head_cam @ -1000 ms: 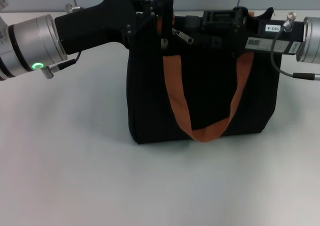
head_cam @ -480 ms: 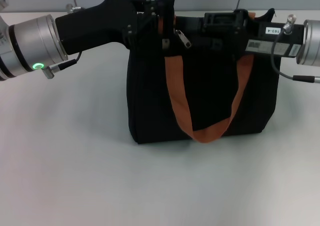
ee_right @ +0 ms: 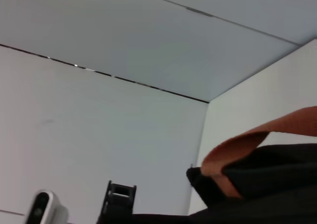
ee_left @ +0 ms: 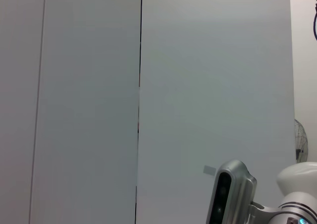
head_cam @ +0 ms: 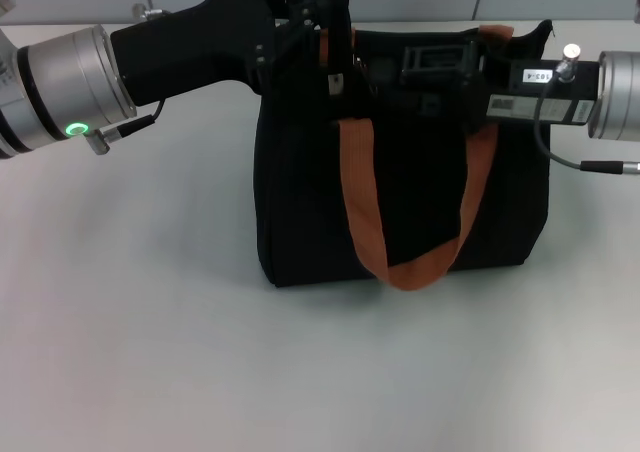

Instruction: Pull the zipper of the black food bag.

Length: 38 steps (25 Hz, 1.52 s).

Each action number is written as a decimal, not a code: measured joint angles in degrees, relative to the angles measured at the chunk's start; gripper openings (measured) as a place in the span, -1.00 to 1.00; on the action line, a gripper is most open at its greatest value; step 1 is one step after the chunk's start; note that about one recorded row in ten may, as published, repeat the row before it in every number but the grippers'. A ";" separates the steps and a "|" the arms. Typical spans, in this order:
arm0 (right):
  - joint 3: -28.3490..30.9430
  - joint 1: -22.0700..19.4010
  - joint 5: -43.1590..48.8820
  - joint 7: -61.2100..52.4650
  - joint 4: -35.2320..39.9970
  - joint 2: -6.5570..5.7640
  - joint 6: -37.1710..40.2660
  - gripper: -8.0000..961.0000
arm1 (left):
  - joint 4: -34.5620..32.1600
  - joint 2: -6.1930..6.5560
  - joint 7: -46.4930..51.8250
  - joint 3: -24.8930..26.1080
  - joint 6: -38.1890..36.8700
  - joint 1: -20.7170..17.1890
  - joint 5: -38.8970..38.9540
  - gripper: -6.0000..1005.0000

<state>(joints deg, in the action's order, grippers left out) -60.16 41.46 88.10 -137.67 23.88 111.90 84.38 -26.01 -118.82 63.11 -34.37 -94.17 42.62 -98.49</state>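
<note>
The black food bag [head_cam: 400, 182] stands upright mid-table, one orange-brown strap [head_cam: 365, 212] hanging down its front. My left gripper [head_cam: 325, 37] sits at the bag's top left corner, shut on the top edge where the strap begins. Reaching in from the right along the top edge is my right gripper [head_cam: 385, 67]. Just ahead of its tip, a small silver glint of the zipper [head_cam: 357, 64] shows, partly hidden. The right wrist view shows a bag corner [ee_right: 262, 184] and a strap [ee_right: 257, 137].
The white table [head_cam: 150, 322] spreads out in front of and left of the bag. A grey panelled wall runs behind it. A cable [head_cam: 555, 137] loops under my right wrist. The left wrist view shows wall panels and a silver camera housing [ee_left: 225, 194].
My right gripper has moved down a little. The hanging strap has shifted slightly. The left arm has stayed in place.
</note>
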 joint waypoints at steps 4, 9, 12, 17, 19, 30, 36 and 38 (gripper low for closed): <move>-0.01 0.19 0.09 0.25 0.27 0.27 -0.22 0.00 | 0.16 -0.02 0.00 0.00 -0.02 0.15 0.05 -0.95; 0.25 0.57 0.09 1.11 0.38 0.58 0.12 0.00 | 0.75 -0.06 0.00 0.01 -0.01 0.70 0.16 -0.95; 0.40 0.21 -0.13 1.78 0.43 0.87 0.47 0.00 | 0.77 -0.08 0.00 0.01 -0.02 0.71 0.17 -0.95; 0.49 0.03 -0.23 2.56 0.46 0.83 2.04 -0.01 | 0.78 -0.09 0.00 0.21 0.12 0.71 0.18 -0.95; 0.56 0.02 -0.34 3.06 0.46 0.75 2.25 -0.02 | 0.78 -0.09 0.00 0.37 0.19 0.71 0.22 -0.95; 2.25 -1.60 -0.17 10.40 2.97 -2.35 4.90 -0.06 | 0.67 0.22 -1.69 0.33 0.98 -1.65 3.88 -0.95; 2.82 -2.31 -0.05 11.58 5.56 -3.12 6.65 -0.07 | 0.72 0.28 -2.27 0.28 1.11 -1.84 4.43 -0.95; 2.56 -2.34 0.04 12.08 5.29 -3.02 6.51 -0.08 | 0.85 0.11 -2.88 0.09 1.19 -1.85 4.43 -0.95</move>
<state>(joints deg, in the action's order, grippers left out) -57.60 39.12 88.14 -125.59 29.17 108.87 90.89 -25.15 -118.71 60.22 -34.28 -92.98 40.77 -94.06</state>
